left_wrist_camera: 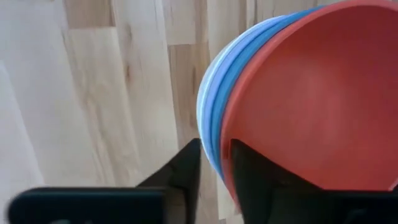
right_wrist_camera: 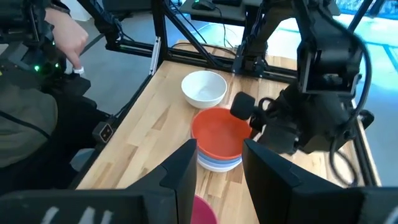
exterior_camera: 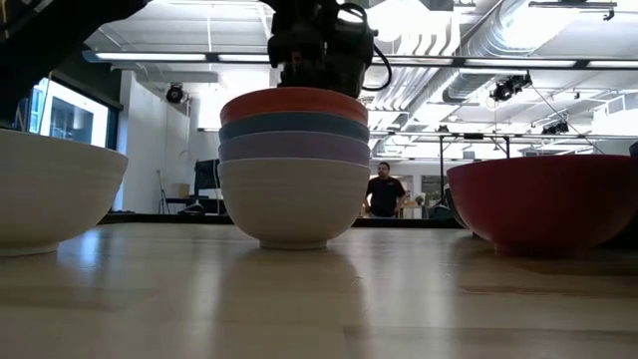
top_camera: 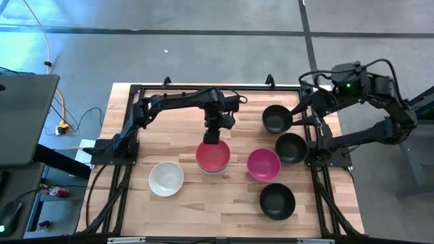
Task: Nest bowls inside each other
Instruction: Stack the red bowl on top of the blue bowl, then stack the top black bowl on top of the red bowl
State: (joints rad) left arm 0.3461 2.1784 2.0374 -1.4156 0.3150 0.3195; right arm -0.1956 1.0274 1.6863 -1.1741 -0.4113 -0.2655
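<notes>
**Left pincer straddling the rim of the stacked bowls**

The left pincer (left_wrist_camera: 214,167) sits at the edge of a nested stack of bowls. One dark finger (left_wrist_camera: 180,174) is outside the stack, the other (left_wrist_camera: 255,180) inside the red-pink bowl (left_wrist_camera: 311,99) on top. Between them lie the rims of that bowl, the blue bowl (left_wrist_camera: 219,118) and the lavender bowl (left_wrist_camera: 208,102) beneath. The pale wooden counter (left_wrist_camera: 99,87) fills the rest.

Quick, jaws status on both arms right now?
Left gripper: opening around the rim of the red-pink bowl, top of the stack.
Right gripper: open, holding nothing, raised over the table's right side.
</notes>
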